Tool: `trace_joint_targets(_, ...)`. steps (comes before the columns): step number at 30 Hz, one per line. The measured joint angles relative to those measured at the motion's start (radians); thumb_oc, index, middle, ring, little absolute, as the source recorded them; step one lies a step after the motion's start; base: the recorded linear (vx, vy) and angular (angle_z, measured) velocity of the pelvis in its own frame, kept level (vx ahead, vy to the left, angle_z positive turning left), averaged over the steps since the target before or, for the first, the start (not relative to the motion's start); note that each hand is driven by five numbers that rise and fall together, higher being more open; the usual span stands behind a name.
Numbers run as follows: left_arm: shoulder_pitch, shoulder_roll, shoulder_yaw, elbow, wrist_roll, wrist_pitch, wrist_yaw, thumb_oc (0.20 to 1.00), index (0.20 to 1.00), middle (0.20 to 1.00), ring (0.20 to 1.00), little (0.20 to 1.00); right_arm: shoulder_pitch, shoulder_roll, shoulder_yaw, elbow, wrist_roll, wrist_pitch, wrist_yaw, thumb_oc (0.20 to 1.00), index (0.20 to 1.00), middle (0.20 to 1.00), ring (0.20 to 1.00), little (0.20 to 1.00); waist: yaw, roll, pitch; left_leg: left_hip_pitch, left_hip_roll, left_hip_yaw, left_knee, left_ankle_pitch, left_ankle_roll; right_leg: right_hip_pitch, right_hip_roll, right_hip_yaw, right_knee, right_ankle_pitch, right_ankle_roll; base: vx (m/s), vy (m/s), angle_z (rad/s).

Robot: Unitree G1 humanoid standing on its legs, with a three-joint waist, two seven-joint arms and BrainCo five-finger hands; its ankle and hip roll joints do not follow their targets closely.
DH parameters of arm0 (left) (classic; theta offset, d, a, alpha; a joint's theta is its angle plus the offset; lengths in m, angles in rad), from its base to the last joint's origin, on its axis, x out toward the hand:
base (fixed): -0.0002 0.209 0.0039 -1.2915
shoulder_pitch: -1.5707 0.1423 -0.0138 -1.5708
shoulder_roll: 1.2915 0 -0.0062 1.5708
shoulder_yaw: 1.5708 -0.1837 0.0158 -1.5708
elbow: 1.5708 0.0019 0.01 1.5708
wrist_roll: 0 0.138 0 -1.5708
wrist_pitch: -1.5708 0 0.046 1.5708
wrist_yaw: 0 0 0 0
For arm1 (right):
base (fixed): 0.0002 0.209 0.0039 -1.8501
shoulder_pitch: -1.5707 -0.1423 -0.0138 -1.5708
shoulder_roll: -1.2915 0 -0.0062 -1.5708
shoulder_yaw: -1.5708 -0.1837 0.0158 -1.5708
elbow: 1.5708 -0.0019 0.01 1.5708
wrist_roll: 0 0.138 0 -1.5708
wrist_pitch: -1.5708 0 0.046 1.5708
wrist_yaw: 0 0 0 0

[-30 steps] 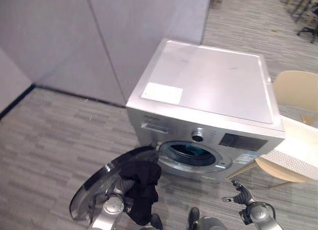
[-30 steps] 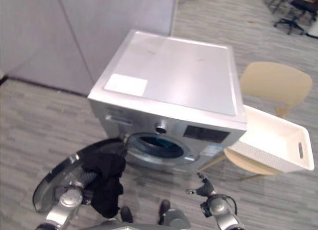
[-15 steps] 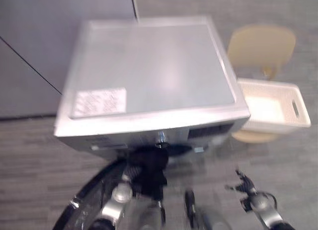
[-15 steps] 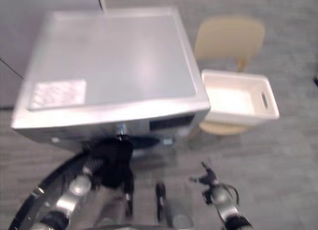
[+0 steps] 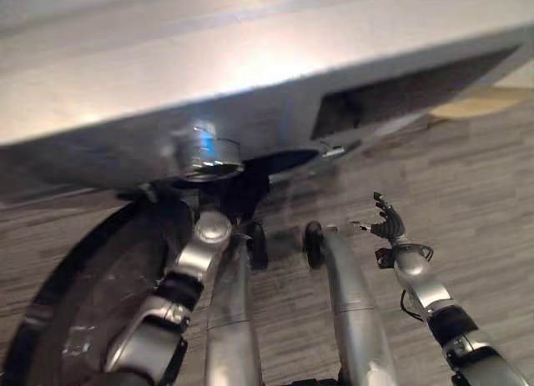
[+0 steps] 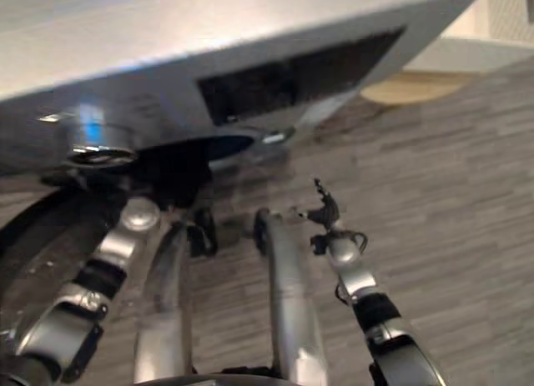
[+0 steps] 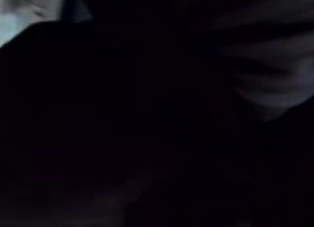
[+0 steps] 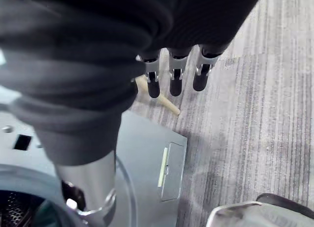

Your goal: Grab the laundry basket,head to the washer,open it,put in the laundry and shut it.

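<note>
The silver washer (image 5: 250, 77) looms close, its top edge hiding most of the drum mouth. Its round glass door (image 5: 75, 294) hangs open at the lower left. My left arm reaches under the control knob (image 5: 207, 152) into the drum mouth, where black laundry (image 5: 244, 190) shows. The hand itself is hidden past the washer's front edge, and the left wrist view is dark. My right hand (image 5: 385, 223) hovers open over the floor to the right of the washer front, holding nothing; its straight fingers (image 8: 171, 75) point at the floor beside the washer's lower panel (image 8: 147, 158).
The white laundry basket (image 6: 501, 27) sits at the far right on a tan chair seat (image 5: 476, 107) next to the washer. Grey striped carpet (image 5: 467, 194) spreads to the right of the washer.
The camera has dipped forward and close to the washer. My left arm has carried the black laundry from in front of the door into the drum mouth. The right hand has moved lower.
</note>
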Motion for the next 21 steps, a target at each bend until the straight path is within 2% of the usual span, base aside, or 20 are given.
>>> trace_joint_targets(5, -0.335, 0.105, -0.061, 0.203, 0.066, 0.034, 0.136, 0.2, 0.2, 0.2, 0.2, 0.2, 0.011, -0.013, 0.019, -0.012, 0.022, -0.021, -0.016, 1.0, 1.0, 1.0, 1.0, 1.0, -0.062, 0.002, 0.001, -0.129, 0.036, -0.023, 0.098, -0.014, -0.005, -0.128, 0.026, -0.021, 0.085, -0.006, -0.01, -0.01, -0.049, -0.13)
trace_joint_targets(6, -0.424, 0.134, -0.114, 0.286, 0.067, 0.041, 0.157, 0.2, 0.2, 0.2, 0.2, 0.2, 0.018, -0.029, 0.036, -0.015, 0.028, -0.036, -0.018, 1.0, 1.0, 1.0, 1.0, 1.0, -0.069, 0.004, 0.0, -0.145, 0.043, -0.029, 0.112, -0.015, -0.007, -0.142, 0.032, -0.025, 0.096, -0.005, -0.011, 0.0, -0.026, -0.12)
trace_joint_targets(7, -0.558, 0.206, -0.174, 0.374, 0.068, 0.046, 0.176, 0.2, 0.2, 0.2, 0.2, 0.2, 0.022, -0.056, 0.054, -0.035, 0.029, -0.052, -0.017, 1.0, 1.0, 1.0, 1.0, 1.0, -0.088, 0.005, -0.001, -0.178, 0.049, -0.035, 0.129, -0.017, -0.009, -0.175, 0.035, -0.032, 0.113, -0.005, -0.014, 0.0, -0.015, -0.09)
trace_joint_targets(9, -0.675, 0.279, -0.212, 0.405, 0.072, 0.047, 0.217, 0.2, 0.2, 0.2, 0.2, 0.2, 0.027, -0.081, 0.05, -0.053, 0.03, -0.074, -0.015, 1.0, 1.0, 1.0, 1.0, 1.0, -0.095, 0.006, -0.001, -0.213, 0.051, -0.037, 0.14, -0.016, -0.011, -0.213, 0.039, -0.034, 0.122, 0.001, -0.02, 0.0, -0.02, -0.09)
trace_joint_targets(10, -0.726, 0.298, -0.182, 0.402, 0.083, 0.032, 0.275, 0.2, 0.2, 0.2, 0.2, 0.2, 0.029, -0.094, 0.047, -0.054, 0.037, -0.08, -0.013, 1.0, 1.0, 1.0, 1.0, 1.0, -0.094, 0.007, -0.001, -0.233, 0.055, -0.042, 0.14, -0.01, -0.022, -0.233, 0.043, -0.036, 0.123, 0.007, -0.029, 0.0, -0.022, -0.04)
trace_joint_targets(14, -0.754, 0.321, -0.229, 0.406, 0.097, 0.048, 0.377, 0.209, 0.209, 0.209, 0.209, 0.209, 0.051, -0.119, 0.045, -0.107, 0.063, -0.117, -0.005, 1.0, 1.0, 1.0, 1.0, 1.0, -0.073, 0.007, -0.001, -0.261, 0.069, -0.062, 0.136, -0.002, -0.034, -0.257, 0.057, -0.055, 0.115, 0.013, -0.04, 0.0, 0.002, 0.0)
trace_joint_targets(15, -0.754, 0.332, -0.229, 0.406, 0.097, 0.051, 0.4, 1.0, 1.0, 1.0, 1.0, 1.0, 0.051, -0.119, 0.047, -0.123, 0.069, -0.124, -0.005, 1.0, 1.0, 1.0, 1.0, 1.0, -0.073, 0.007, -0.001, -0.265, 0.072, -0.063, 0.137, -0.002, -0.035, -0.26, 0.063, -0.055, 0.113, 0.015, -0.039, 0.01, 0.01, -0.09)
trace_joint_targets(18, -0.786, 0.339, -0.25, 0.407, 0.097, 0.067, 0.413, 1.0, 1.0, 1.0, 1.0, 1.0, 0.05, -0.126, 0.046, -0.127, 0.075, -0.14, -0.005, 1.0, 1.0, 1.0, 1.0, 1.0, -0.055, 0.01, -0.002, -0.292, 0.072, -0.08, 0.13, 0.0, -0.038, -0.283, 0.066, -0.067, 0.1, 0.023, -0.04, 0.01, -0.001, -0.05)
trace_joint_targets(21, -0.785, 0.339, -0.283, 0.401, 0.107, 0.071, 0.353, 1.0, 1.0, 1.0, 1.0, 1.0, 0.048, -0.128, 0.046, -0.122, 0.075, -0.14, -0.004, 1.0, 1.0, 1.0, 1.0, 1.0, -0.045, 0.01, -0.002, -0.297, 0.068, -0.088, 0.128, 0.003, -0.044, -0.285, 0.065, -0.074, 0.1, 0.023, -0.043, 0.02, -0.001, 0.04)
